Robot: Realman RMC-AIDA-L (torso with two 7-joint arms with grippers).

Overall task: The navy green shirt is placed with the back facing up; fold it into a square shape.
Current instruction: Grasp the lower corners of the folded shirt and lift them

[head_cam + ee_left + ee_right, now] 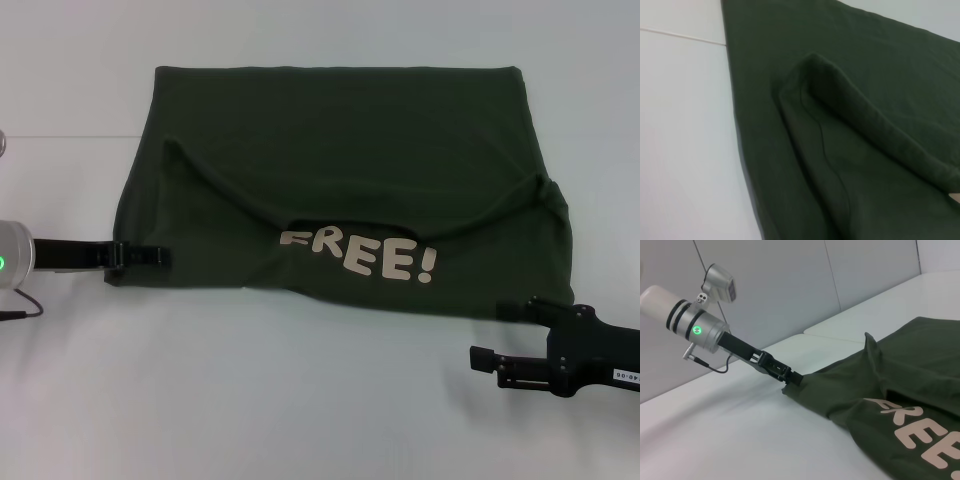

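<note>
Pale "FREE!" on folded-over front of shirt (340,150); partly cut off in right wrist view. Tiny white label on right gripper (487,360), unreadable.

A white table (300,400) is seen, with a thin seam running across its far part. The navy green shirt (350,150) is laid directly on it, spread from centre toward 12 o'clock.
</note>
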